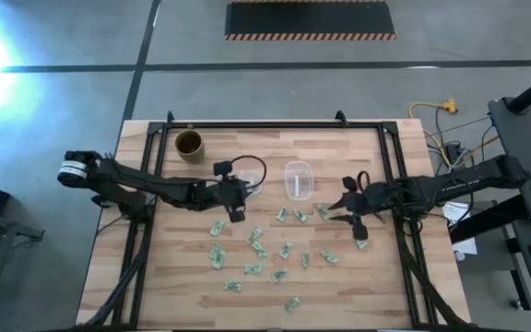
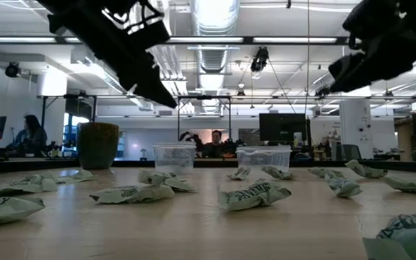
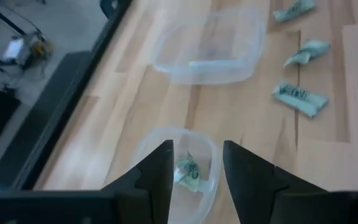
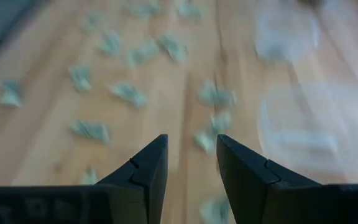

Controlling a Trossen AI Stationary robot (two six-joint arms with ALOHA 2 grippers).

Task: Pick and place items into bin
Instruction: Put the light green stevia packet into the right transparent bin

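My left pincer (image 3: pixel 196 171) hovers, fingers apart, over a tub (image 3: pixel 174 163) holding one wrapper (image 3: pixel 187 169); right pincer (image 4: pixel 191 165) apart above scattered wrappers (image 1: pixel 256 247).

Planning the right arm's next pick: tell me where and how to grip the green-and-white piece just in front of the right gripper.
Come straight down on the piece with the right gripper, whose fingers are open. It lies flat and crumpled on the wood, clear of neighbours, so pinching across its narrower middle seems safest. The left gripper hangs open above a clear tub holding one piece.
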